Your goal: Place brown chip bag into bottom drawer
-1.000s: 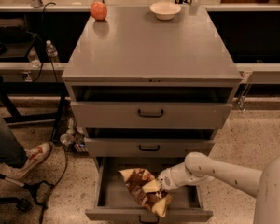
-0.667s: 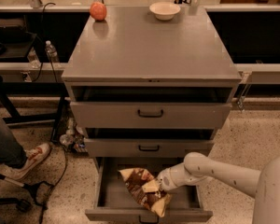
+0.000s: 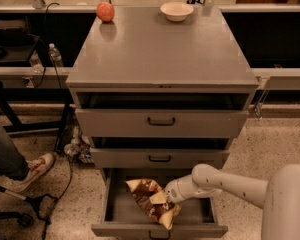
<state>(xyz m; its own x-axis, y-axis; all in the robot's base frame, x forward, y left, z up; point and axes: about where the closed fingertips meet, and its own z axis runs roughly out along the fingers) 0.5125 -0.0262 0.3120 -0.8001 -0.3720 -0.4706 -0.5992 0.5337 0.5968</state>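
Next to nothing has been shifted since a second ago: the brown chip bag and the gripper are found a little further left and lower. At the far left a person's shoe is seen on the speckled floor, clear of the work. On the cabinet top an apple is set at the back left and a bowl at the back, further right. Both upper drawers are left slightly ajar. Below them the bottom drawer is pulled well out, and the bag is held just above it — tilted, one cream end toward the back left, the other toward the front wall. The gripper is pressed against the bag's right side, above the drawer; it is still clamped on the bag. The arm is reached in from the right. The placing is judged nearly complete — only release and withdrawal appear to be left.
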